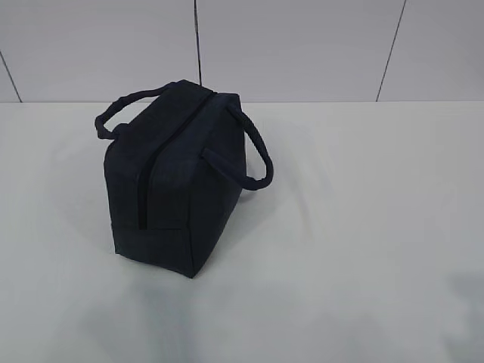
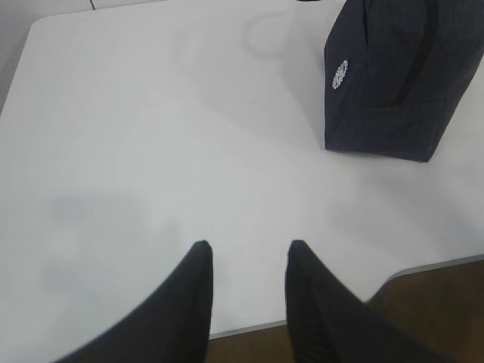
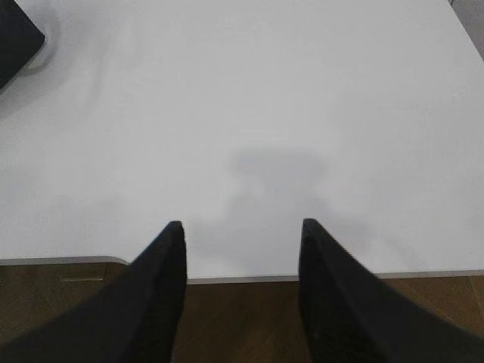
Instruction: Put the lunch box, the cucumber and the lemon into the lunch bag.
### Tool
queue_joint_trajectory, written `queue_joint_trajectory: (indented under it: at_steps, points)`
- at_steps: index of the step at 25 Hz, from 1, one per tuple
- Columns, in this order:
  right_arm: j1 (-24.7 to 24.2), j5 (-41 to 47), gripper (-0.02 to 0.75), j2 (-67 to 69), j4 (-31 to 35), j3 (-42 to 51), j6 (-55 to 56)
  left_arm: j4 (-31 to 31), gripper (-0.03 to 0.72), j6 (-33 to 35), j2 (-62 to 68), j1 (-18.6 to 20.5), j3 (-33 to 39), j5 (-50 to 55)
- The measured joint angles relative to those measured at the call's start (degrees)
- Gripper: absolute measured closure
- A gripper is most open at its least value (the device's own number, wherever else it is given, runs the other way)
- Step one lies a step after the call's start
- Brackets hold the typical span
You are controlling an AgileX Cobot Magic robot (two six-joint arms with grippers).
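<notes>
The dark navy lunch bag point(image 1: 178, 178) stands left of centre on the white table, its top zipper looks shut and its two loop handles hang to the sides. It also shows in the left wrist view point(image 2: 397, 79) with its round white logo, and as a corner in the right wrist view point(image 3: 17, 38). The lunch box, the cucumber and the lemon are out of view. My left gripper point(image 2: 248, 248) is open and empty near the table's front edge. My right gripper point(image 3: 242, 225) is open and empty over the front edge. Neither gripper shows in the exterior view.
The white table point(image 1: 363, 227) runs back to a pale tiled wall point(image 1: 302, 45). Its front edge and the brown floor point(image 3: 242, 318) below show in both wrist views.
</notes>
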Motion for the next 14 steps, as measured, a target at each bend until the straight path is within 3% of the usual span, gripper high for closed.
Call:
queue_joint_trajectory:
  at_steps: [14]
  points:
    - [0.00,0.00,0.374,0.00,0.00,0.00,0.02,0.00,0.453,0.00,0.00,0.00,0.00,0.00]
